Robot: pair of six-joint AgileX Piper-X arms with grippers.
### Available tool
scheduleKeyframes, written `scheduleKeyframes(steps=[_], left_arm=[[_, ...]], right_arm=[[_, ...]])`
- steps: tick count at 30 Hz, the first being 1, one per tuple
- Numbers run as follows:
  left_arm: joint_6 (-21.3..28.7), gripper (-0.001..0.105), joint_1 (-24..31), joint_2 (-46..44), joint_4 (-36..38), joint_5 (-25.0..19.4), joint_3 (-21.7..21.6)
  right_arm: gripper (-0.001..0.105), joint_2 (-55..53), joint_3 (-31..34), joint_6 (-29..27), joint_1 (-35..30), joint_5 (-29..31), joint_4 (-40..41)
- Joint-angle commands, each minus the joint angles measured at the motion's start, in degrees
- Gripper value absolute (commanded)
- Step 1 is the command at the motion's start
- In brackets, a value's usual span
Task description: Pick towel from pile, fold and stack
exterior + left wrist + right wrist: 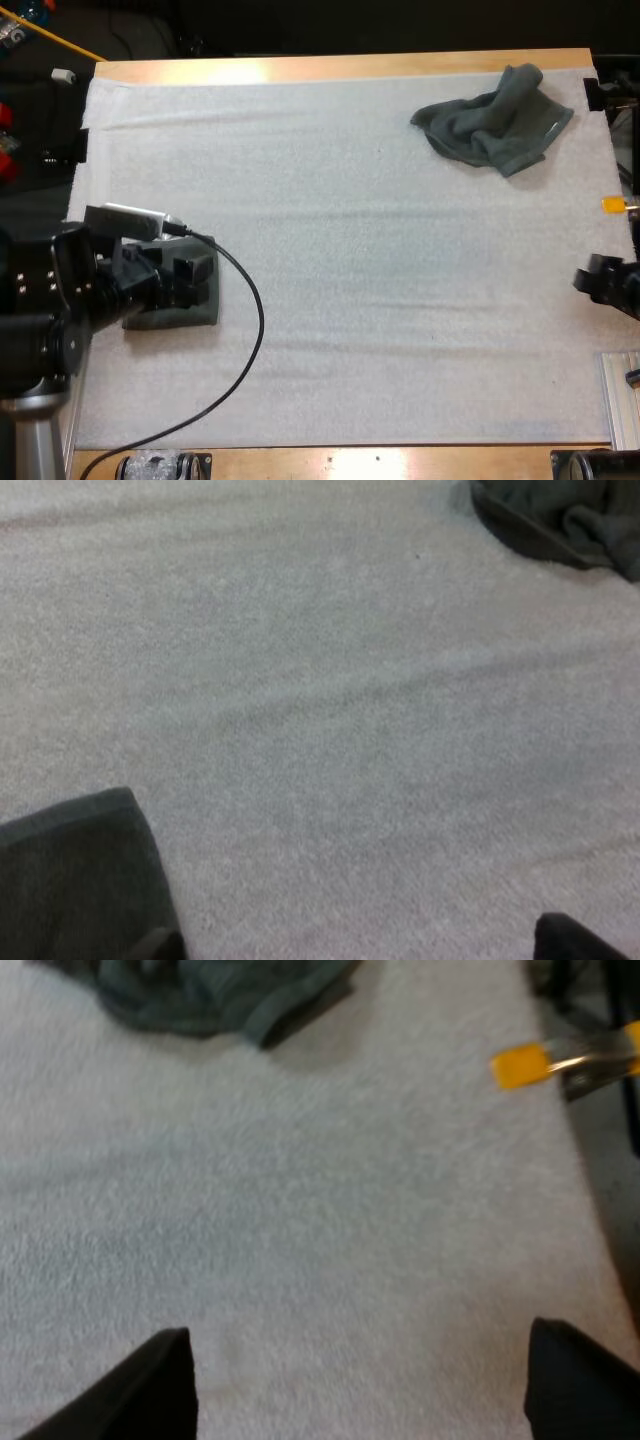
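Note:
A crumpled dark grey-green towel (495, 118) lies at the far right of the white mat (350, 250). A small folded towel (178, 315) lies flat at the mat's left side. My left gripper (195, 282) hovers over it. In the left wrist view its fingers stand wide apart, so my left gripper (365, 950) is open; one fingertip (160, 945) is at the folded towel's (80, 880) edge, and the crumpled towel (560, 520) lies far off. My right gripper (598, 282) is at the mat's right edge. It (360, 1390) is open above bare mat, short of the crumpled towel (210, 995).
A metal rail (622, 400) sits at the near right corner of the table. The wooden table edge (340, 66) borders the mat at the far side. Bare mat stretches between the two towels.

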Motion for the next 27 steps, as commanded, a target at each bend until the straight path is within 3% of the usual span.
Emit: scheduleKeyframes(steps=[1, 11, 17, 27], left_arm=[[0.42, 0.066, -0.25, -1.11, 0.47, -0.48, -0.23], [0.42, 0.066, -0.25, -9.19, 3.36, -0.63, -0.23], [0.42, 0.066, -0.25, -16.25, 5.75, -4.55, -0.23], [0.27, 0.066, -0.25, -27.20, 9.74, -4.81, -0.23]], right_arm=[[0.066, -1.32, -0.15, -0.89, -0.69, -0.14, 1.00], [0.066, -9.81, -0.15, -2.22, -1.11, -0.14, 8.27], [0.066, -17.59, -0.15, -3.02, -1.11, -0.14, 9.91], [0.066, -29.05, -0.15, -3.02, -1.11, -0.14, 14.81]])
